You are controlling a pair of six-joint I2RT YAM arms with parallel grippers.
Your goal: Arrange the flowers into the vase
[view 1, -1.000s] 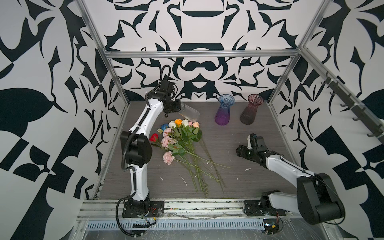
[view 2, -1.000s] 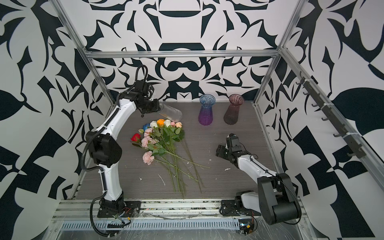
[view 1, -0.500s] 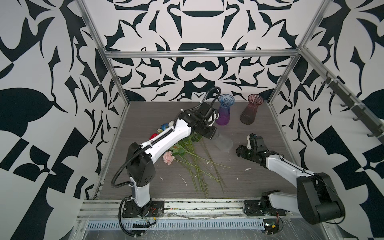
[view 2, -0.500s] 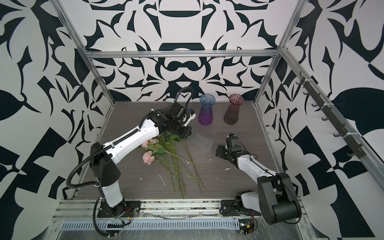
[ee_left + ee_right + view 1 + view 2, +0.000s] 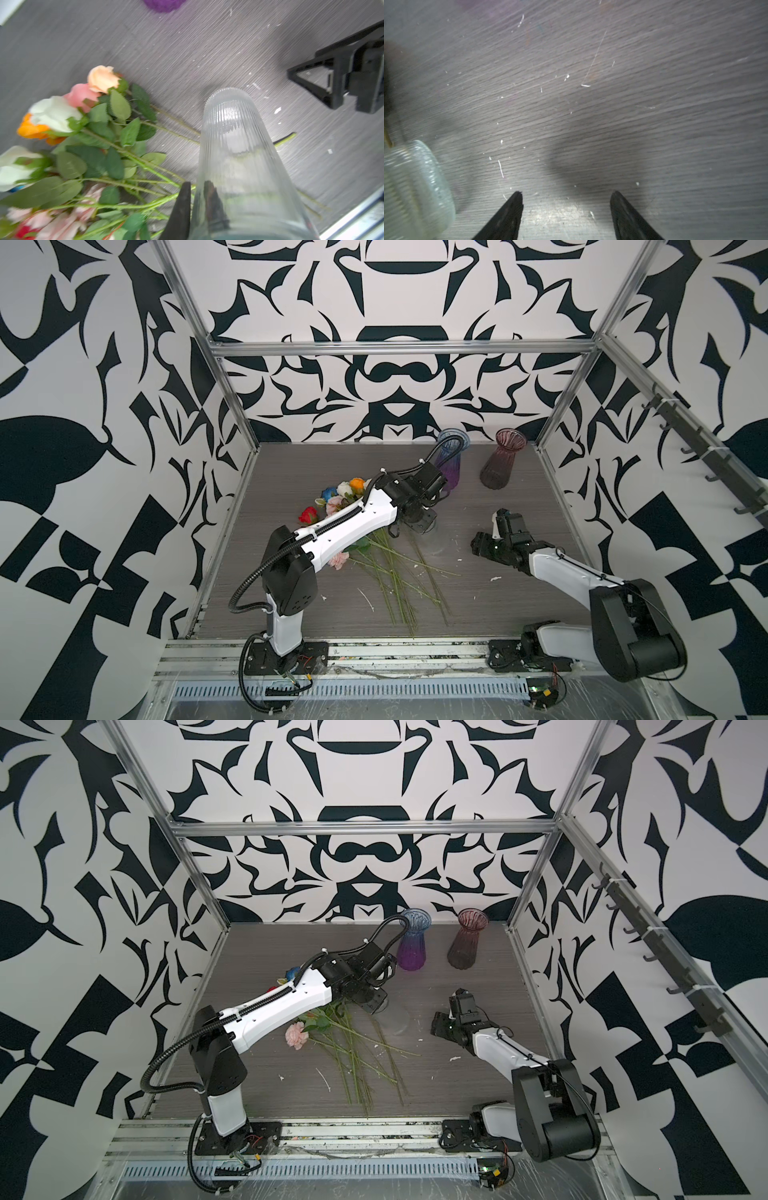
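A clear ribbed glass vase [image 5: 234, 145] hangs from the left gripper [image 5: 197, 209], which pinches the vase's wall at the rim, one finger inside and one outside; the left wrist view shows the finger placement most clearly. In both top views the left arm hides part of the long-stemmed artificial flowers [image 5: 345, 489], which lie on the grey wood-grain table [image 5: 291, 472] beside the vase. The right gripper [image 5: 565, 195] is spread wide and empty above bare table.

- Walls [image 5: 399, 377]: white with bold black leaf-like shapes, closing in three sides.
- Aluminium frame bars [image 5: 399, 349] run along the wall edges.
- Tabletop [image 5: 612, 104]: grey wood-grain ahead of the right gripper [image 5: 566, 195], dotted with white flecks [image 5: 585, 85], perhaps debris.
- Dark hooks [image 5: 694, 435] line the wall on that gripper's outer side.
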